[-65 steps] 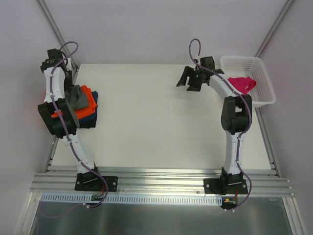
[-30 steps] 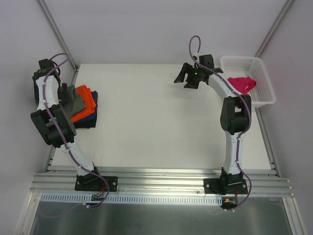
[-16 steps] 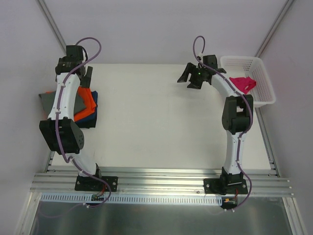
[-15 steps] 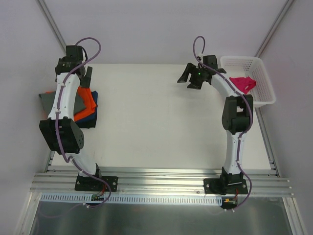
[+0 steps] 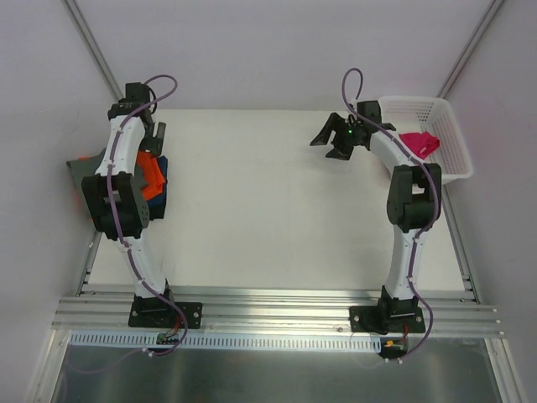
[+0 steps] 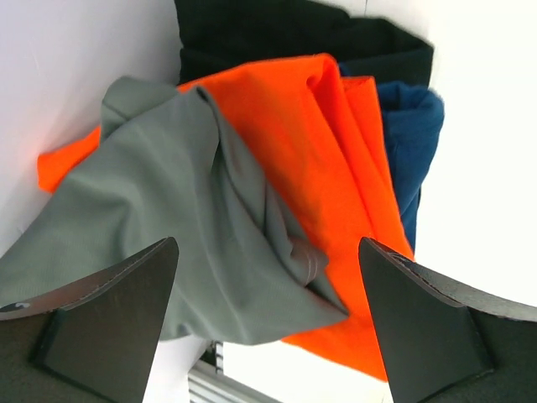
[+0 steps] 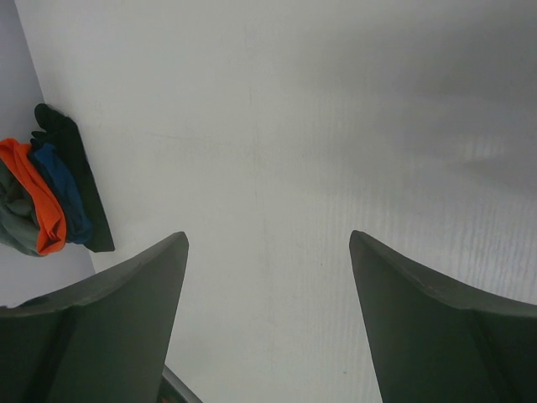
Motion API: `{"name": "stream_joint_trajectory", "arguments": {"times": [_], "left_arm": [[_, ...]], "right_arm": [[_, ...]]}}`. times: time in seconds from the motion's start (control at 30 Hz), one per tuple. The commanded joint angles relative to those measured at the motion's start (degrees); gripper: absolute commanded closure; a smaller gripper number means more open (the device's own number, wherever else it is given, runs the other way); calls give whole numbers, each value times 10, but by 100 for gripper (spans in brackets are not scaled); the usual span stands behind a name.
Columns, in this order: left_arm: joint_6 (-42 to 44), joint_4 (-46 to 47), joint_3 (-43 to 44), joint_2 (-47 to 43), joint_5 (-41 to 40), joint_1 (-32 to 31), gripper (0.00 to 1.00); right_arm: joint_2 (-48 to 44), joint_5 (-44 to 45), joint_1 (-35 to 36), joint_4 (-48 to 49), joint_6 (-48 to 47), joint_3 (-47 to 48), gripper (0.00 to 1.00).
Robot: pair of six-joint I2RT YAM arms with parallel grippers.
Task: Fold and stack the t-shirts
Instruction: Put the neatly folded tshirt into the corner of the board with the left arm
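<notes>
Basket (image 5: 453,172): white plastic lattice, rectangular, open top, at the far right of the table (image 5: 268,210). Inside it lies the pink t-shirt (image 5: 417,143), unfolded and bunched, its long axis running across the basket with one pointed corner toward the basket's right wall. The other shirts sit at the opposite side of the table from the basket, well apart from it, in one pile. Grey t-shirt (image 6: 168,252) is on top: matte soft weave, loosely creased rather than flat, long axis slanting away from the basket, its outer part drooping past the table edge. Under it is the orange t-shirt (image 6: 319,134), bright, folded into a long band with a thick rounded fold on the basket-facing side, its axis running near to far. Below comes a blue layer (image 6: 411,143), rolled soft at its edge, and a black layer (image 6: 277,34), flat and slab-like; cannot tell whether these are one garment or two. Left claw (image 6: 267,243) hangs over this pile, fingers (image 6: 109,319) spread wide, grey and orange cloth showing between them, nothing gripped. Right claw (image 5: 336,138) sits just beside the basket's left wall, over bare table, spread wide and empty.
</notes>
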Motion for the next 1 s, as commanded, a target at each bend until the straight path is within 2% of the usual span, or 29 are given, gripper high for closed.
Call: {"name": "stream_joint_trajectory", "arguments": {"times": [0.0, 0.33, 0.57, 0.67, 0.83, 0.87, 0.9, 0.93, 0.97], "left_arm": [[-4, -12, 39, 12, 14, -3, 12], [12, -6, -2, 12, -13, -2, 18], [19, -5, 3, 53, -18, 17, 26], [19, -3, 4, 60, -20, 17, 34], [20, -3, -6, 56, -21, 17, 39], [21, -4, -9, 55, -20, 18, 45], [19, -3, -9, 54, -21, 17, 56], [16, -3, -8, 54, -27, 16, 68], [15, 0, -7, 52, -35, 17, 85]], "right_arm": [[-33, -32, -14, 33, 36, -11, 18], [5, -39, -28, 30, 59, 16, 18], [13, -42, -29, 35, 61, 12, 18], [20, -43, -31, 39, 62, 11, 18], [35, -41, -31, 37, 64, 24, 18], [40, -40, -31, 37, 63, 27, 18], [42, -39, -31, 36, 64, 35, 18], [44, -38, -31, 35, 64, 38, 18], [47, -38, -30, 35, 63, 41, 18]]}}
